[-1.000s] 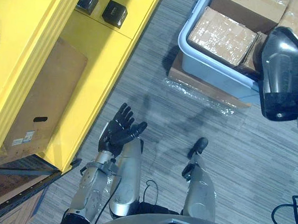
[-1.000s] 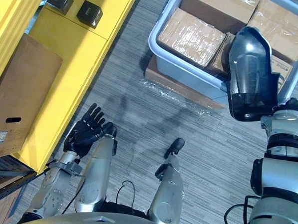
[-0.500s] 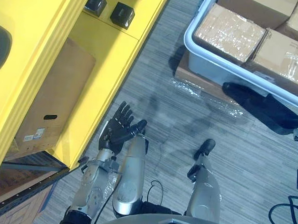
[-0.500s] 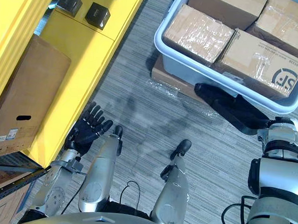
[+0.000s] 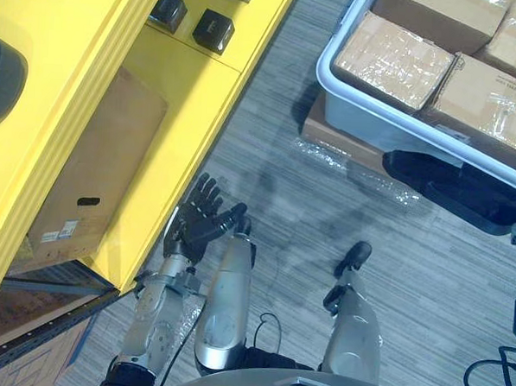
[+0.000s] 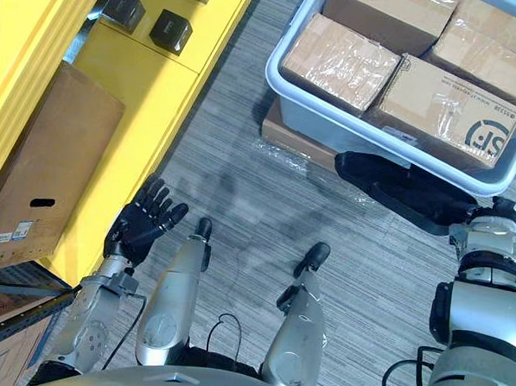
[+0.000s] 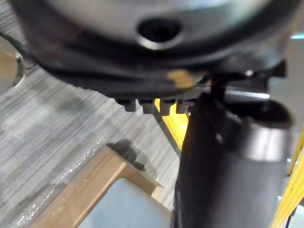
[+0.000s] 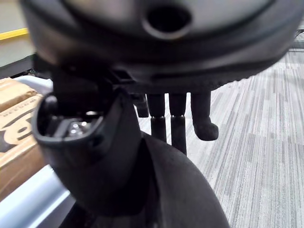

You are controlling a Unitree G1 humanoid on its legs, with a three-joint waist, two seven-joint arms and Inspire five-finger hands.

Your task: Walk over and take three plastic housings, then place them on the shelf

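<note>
The grey bin is running off the top edge along with its boxes. The black housing is covering the right hand in the head views, hiding its grip.

2 head eyes look down, sharing the bin; 2 wrist cameras sit close.

- Our left arm entered from the lower left, with the forearm pointing forward.
- Our left hand was open, its fingers straight and fanned apart and the thumb out to one side.
- Our right arm stretched forward from the lower right.
- Our right hand pinched a dark housing between the thumb and the fingers.
</note>
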